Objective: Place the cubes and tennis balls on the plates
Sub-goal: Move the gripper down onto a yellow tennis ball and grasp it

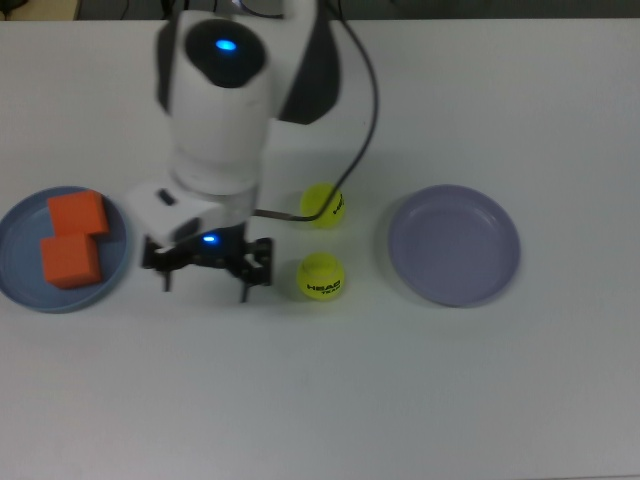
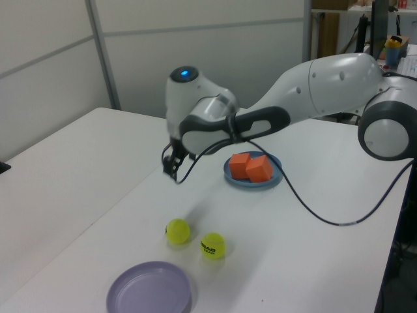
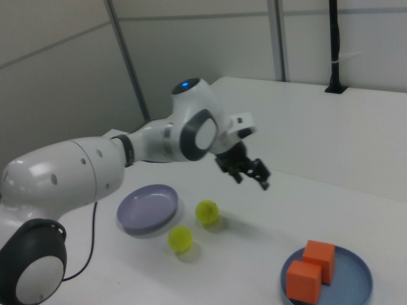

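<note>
Now the black two-finger gripper (image 1: 205, 280) hangs in the air with its fingers (image 1: 247, 272) spread apart and nothing between them — no object touches either one. In the top view, the two matte orange foam cubes (image 1: 74, 237) lie well off to the top view's left of the fingers, both resting side by side and touching on the round light blue plate (image 1: 20, 290). Just off the fingers toward the top view's right sits the nearer fuzzy yellow-green tennis ball (image 1: 321, 276), its black lettering facing up, on the white table (image 1: 400, 400). The second tennis ball (image 1: 323, 204) lies a little beyond it, partly behind a black cable (image 1: 365, 130) that loops from the arm. Farther still toward the top view's right is the round pale lavender-grey plate (image 1: 455, 243), bare — neither ball is on it. In the left view the gripper (image 2: 171, 167) is clearly raised above the tabletop, with the balls (image 2: 178, 231) on the table below and nearer the camera than the fingers, and the blue plate (image 2: 253, 180) with its cubes behind them.
</note>
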